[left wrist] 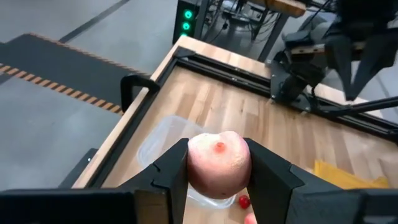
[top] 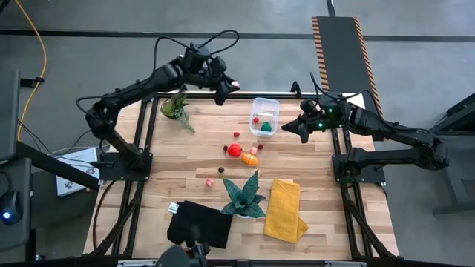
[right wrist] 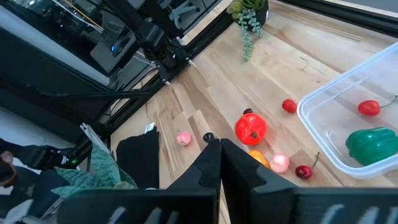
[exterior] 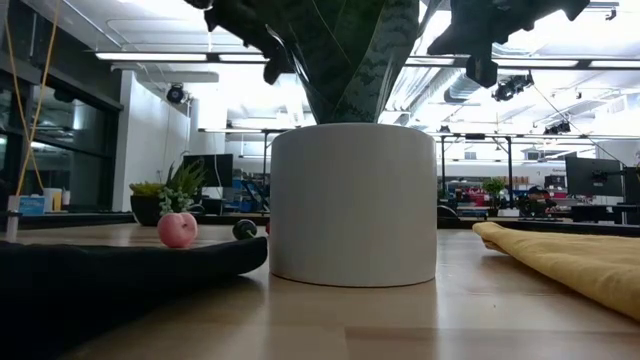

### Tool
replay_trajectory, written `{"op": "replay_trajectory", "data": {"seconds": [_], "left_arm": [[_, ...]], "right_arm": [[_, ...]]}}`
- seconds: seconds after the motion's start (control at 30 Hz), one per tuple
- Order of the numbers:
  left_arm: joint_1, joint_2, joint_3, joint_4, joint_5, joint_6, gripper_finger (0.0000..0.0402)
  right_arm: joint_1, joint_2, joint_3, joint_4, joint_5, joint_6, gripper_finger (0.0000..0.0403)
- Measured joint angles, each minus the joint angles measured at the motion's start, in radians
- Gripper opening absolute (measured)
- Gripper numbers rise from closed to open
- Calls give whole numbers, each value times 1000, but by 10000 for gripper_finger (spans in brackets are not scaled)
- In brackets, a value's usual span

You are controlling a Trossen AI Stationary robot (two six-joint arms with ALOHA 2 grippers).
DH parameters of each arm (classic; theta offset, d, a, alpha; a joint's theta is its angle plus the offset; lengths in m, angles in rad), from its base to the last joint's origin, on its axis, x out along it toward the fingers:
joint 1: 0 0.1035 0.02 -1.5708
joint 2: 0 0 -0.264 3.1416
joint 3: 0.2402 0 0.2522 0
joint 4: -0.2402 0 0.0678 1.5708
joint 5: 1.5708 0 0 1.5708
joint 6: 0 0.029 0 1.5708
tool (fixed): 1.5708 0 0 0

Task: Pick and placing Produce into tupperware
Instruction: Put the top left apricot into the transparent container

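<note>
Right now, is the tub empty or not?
Not empty: the tub holds a green piece and a red piece.

Robotics lab, fluorescent ceiling lights (exterior: 150, 56), monitors (exterior: 592, 178) on benches, hazard-striped ramp (top: 341, 52)

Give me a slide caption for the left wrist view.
Left pincer grips a pink toy fruit above the clear tupperware.
</note>
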Motion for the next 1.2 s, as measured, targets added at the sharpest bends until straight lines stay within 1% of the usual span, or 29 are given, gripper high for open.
{"op": "replay_trajectory", "data": {"seconds": [0.17,0.27,0.77,0.97,1.2], "left_arm": [[-12,29,0,27,-33,-10,124],[-16,50,0,26,-34,-10,124],[-91,138,0,26,-74,-8,124],[-100,145,37,3,-142,-8,124],[-97,144,84,-57,-183,-8,124]], "right_arm": [[0,0,0,0,21,-1,0],[0,0,0,0,36,-2,0],[0,0,0,-1,45,-3,0],[0,0,0,-1,45,-1,0],[0,0,0,-1,45,-2,0]]}}
